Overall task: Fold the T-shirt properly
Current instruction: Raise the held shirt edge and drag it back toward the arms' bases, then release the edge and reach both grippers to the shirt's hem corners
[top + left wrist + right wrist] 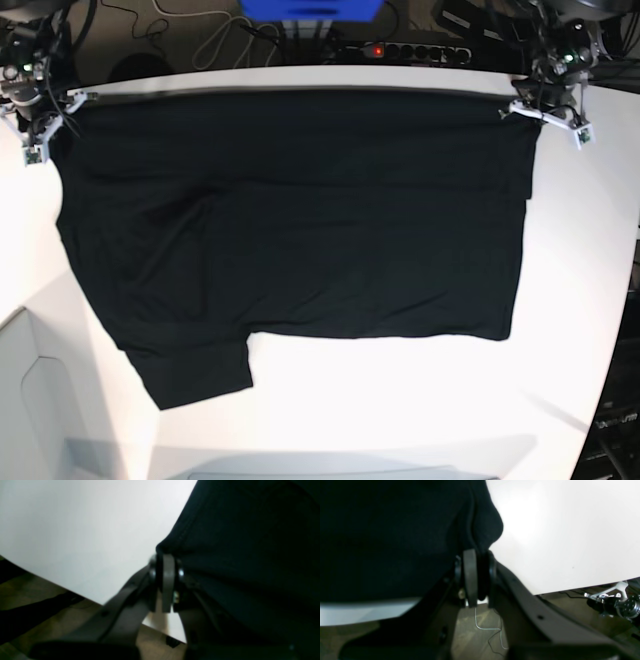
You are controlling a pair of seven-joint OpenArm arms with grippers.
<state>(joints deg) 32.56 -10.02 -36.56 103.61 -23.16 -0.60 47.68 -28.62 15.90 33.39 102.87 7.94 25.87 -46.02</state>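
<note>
The black T-shirt (300, 230) is spread out with its far edge held up off the white table (400, 410) and its near part lying on it, with one sleeve (195, 370) sticking out at the near left. My left gripper (540, 112) is at the shirt's far right corner. In the left wrist view it (166, 560) is shut on the shirt's edge (250, 542). My right gripper (52, 118) is at the far left corner. In the right wrist view it (476, 555) is shut on a bunched fold of the shirt (382, 542). The collar, tag and label are not visible.
A power strip (400, 50) with a red light, a blue object (310, 10) and cables lie behind the table's far edge. The table's right edge (615, 330) curves inward. The floor with a thin cable (482, 627) shows below the table edge.
</note>
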